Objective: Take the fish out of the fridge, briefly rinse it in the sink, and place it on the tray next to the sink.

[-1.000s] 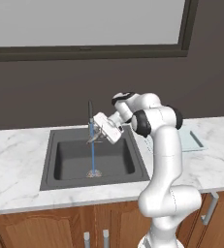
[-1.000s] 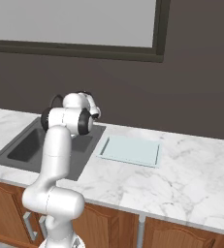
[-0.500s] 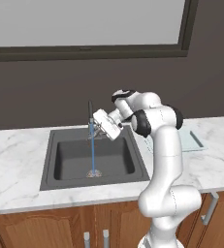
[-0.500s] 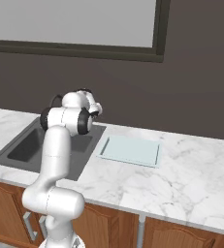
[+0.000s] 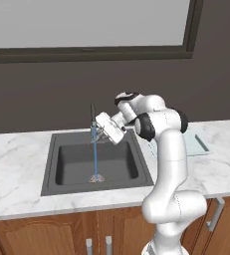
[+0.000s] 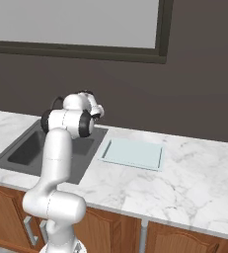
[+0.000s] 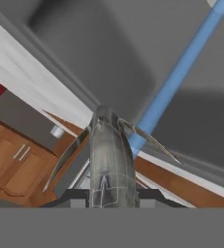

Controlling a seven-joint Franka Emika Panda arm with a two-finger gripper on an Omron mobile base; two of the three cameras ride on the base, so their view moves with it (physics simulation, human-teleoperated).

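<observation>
One relation governs the coming move: the tray [image 6: 132, 153] lies on the desk [image 6: 194, 183] just beside the sink [image 5: 69, 167], on its right side, while the end effector [image 5: 103, 133] hangs over the sink close to the tap.

The end effector is clenched on the fish [image 7: 109, 157]. In the hand view the dark grey body projects straight out between the finger tips, so its long axis runs along the end effector's own axis, with thin fins spreading to either side. The blue water stream [image 5: 94, 154] falls from the tap to the sink floor; in the hand view it passes just beside the fish, and whether it touches the body cannot be told.

In the right base view the tray lies flat, with its long edge running away from the sink. Judged from this layout, the rinse step is in hand. The placing step calls for a sweep across the sink rim toward the tray, then a lowering until the long axis of the fish lies flat.
</observation>
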